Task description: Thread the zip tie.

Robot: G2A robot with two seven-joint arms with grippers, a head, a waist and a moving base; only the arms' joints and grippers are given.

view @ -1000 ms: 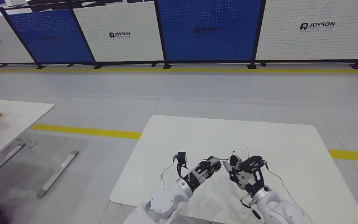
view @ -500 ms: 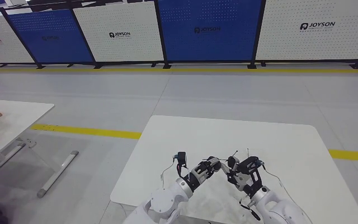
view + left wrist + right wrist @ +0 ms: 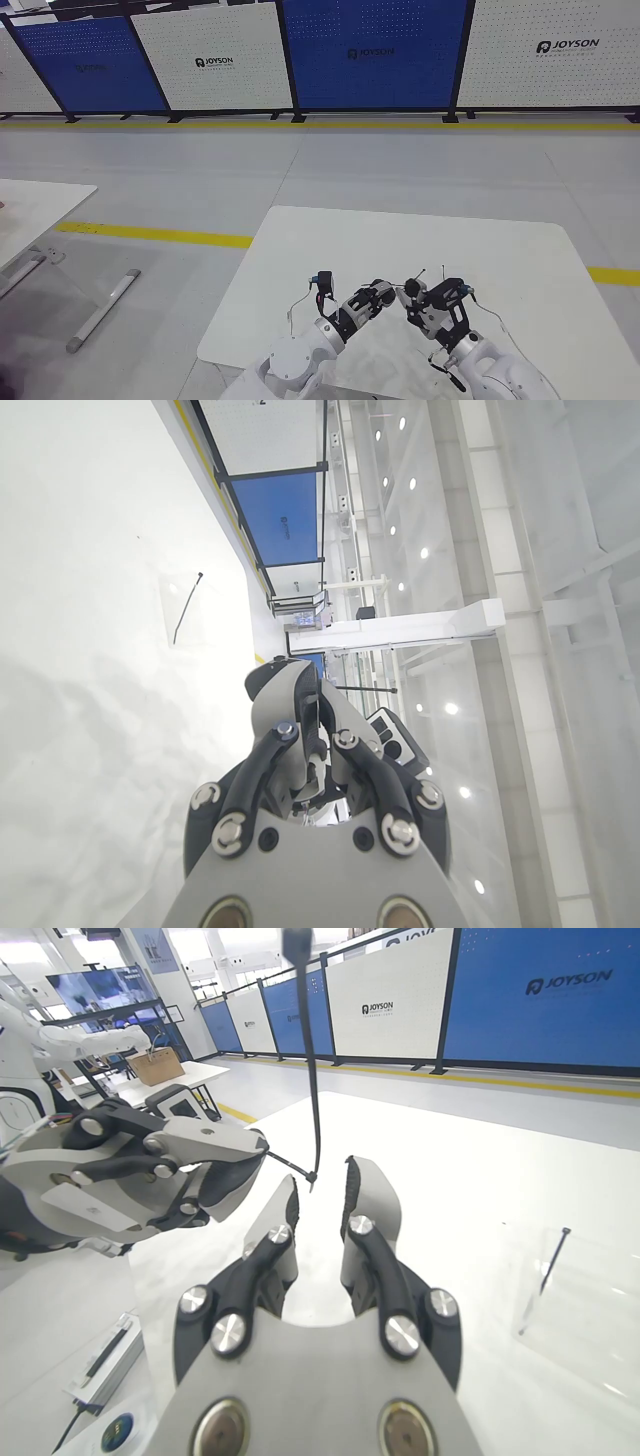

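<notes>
Item: black zip tie (image 3: 311, 1078) — held clear of the white table (image 3: 450, 1168), one end pinched in the closed left gripper (image 3: 260, 1153). Its head sits just ahead of the right gripper (image 3: 321, 1175), and a second tie, tip in that head, rises to its own square head. The right jaws stand open on either side of the tip poking through, not touching it. Step judged: closing on the threaded tip to pull it through. Advised — close squarely on the tip that pokes through the head, hold the left pinch firm, avoid twisting. Spare zip tie (image 3: 555, 1253) lies in a clear tray (image 3: 575, 1328) nearby.
</notes>
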